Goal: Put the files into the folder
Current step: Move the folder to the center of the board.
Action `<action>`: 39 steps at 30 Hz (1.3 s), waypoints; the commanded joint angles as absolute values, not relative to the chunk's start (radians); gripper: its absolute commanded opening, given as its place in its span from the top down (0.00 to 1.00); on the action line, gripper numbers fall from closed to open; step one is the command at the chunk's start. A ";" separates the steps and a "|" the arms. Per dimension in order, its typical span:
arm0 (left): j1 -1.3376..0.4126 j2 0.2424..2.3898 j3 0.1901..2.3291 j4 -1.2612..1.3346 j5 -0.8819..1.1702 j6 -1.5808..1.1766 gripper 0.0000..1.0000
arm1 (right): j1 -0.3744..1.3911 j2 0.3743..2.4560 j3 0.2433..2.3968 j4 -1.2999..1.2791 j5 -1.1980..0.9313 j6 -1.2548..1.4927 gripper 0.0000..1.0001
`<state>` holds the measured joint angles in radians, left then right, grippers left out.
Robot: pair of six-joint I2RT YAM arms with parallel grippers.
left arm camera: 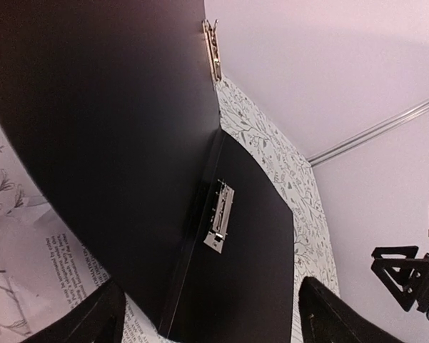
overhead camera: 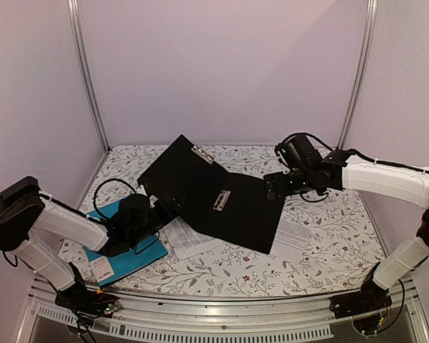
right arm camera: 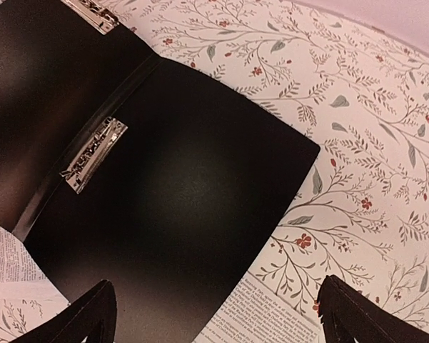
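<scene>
Shows from above the folder (overhead camera: 200,182) spread open near the middle of the surface (overhead camera: 335,243), flat black, set at an angle. Carries a silver clip (overhead camera: 221,199) beside the spine fold and a second clip (overhead camera: 202,154) on the far edge of the left cover. Lies partly over the files (overhead camera: 189,239), white sheets of dense black print poking out at the near left edge and again at the near right corner. Sits just right of a teal-blue folder (overhead camera: 107,250).

Puts the left claw (overhead camera: 170,206) at the left cover's edge and the right claw (overhead camera: 273,187) at the right cover's far corner.

Adds from the left wrist a matte left cover that looks bowed and close to the lens, with dark fingers (left arm camera: 93,318) spread wide; cannot tell whether touching it. Adds from the right wrist a right cover lying flat, that claw's tips likewise wide apart, plus a cloth pattern of leafy sprigs and small red flowers.
</scene>
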<state>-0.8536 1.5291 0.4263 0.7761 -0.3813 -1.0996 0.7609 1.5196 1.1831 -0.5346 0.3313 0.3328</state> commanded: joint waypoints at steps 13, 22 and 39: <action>-0.838 1.187 0.482 0.130 -0.564 -0.856 0.01 | 0.526 1.682 1.031 -0.286 -0.046 0.579 0.05; -0.838 1.245 0.602 0.103 -0.483 -0.664 0.01 | 0.466 1.792 1.066 -0.148 -0.239 0.617 0.22; -0.838 1.376 0.712 0.089 -0.396 -0.478 0.00 | 0.328 1.801 1.113 -0.072 -0.475 0.639 1.00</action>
